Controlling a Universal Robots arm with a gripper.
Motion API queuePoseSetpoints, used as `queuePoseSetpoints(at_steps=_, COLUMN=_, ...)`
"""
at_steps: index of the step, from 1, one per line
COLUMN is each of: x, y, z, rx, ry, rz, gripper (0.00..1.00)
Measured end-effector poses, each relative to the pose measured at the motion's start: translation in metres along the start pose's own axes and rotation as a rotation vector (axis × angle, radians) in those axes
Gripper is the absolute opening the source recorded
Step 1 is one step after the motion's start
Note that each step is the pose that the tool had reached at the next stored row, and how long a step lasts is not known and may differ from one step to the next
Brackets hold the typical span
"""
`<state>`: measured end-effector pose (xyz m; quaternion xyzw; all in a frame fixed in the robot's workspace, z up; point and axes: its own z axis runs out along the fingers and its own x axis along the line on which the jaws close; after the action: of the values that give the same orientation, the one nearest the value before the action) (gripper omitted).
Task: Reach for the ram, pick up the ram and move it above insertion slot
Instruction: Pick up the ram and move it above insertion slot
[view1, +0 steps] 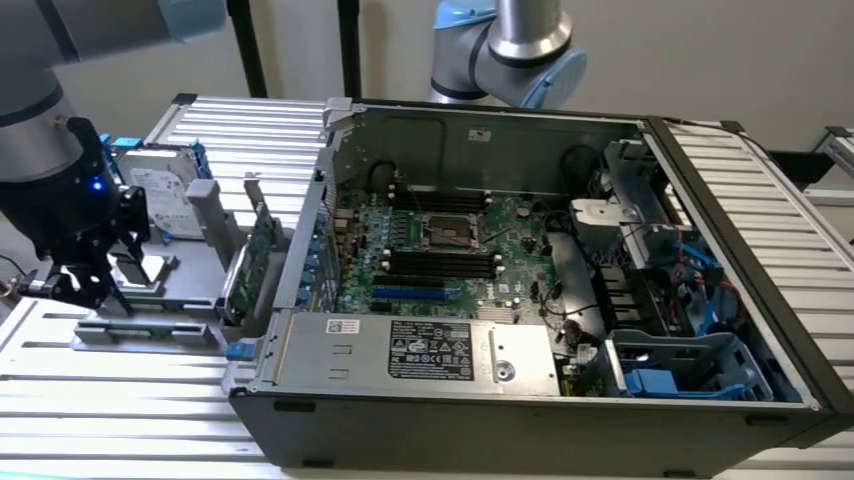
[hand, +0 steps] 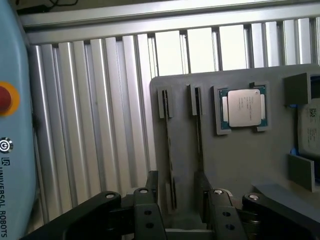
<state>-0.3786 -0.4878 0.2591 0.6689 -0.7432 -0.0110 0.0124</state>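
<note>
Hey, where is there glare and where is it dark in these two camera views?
Exterior view: the ribbed table glares near white in front, while the open computer case is shaded along its back wall. Wrist view: the table slats wash out beyond the grey tray, the processor lid shines, and the black tool reads dark.

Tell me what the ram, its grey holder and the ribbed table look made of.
Ram: seen edge-on, a thin dark strip, likely circuit board; too little shows to be sure.
Grey holder: matte, even grey with neat slots, probably plastic.
Ribbed table: bright, reflective silver slats, likely bare aluminium.
</note>
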Motion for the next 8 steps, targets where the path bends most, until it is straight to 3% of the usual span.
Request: queuePoseSetpoints(at_steps=8, x=0.0, y=-0.0005, z=0.0145, rx=0.0, ry=0.0, rz=-0.001, gripper=0.42)
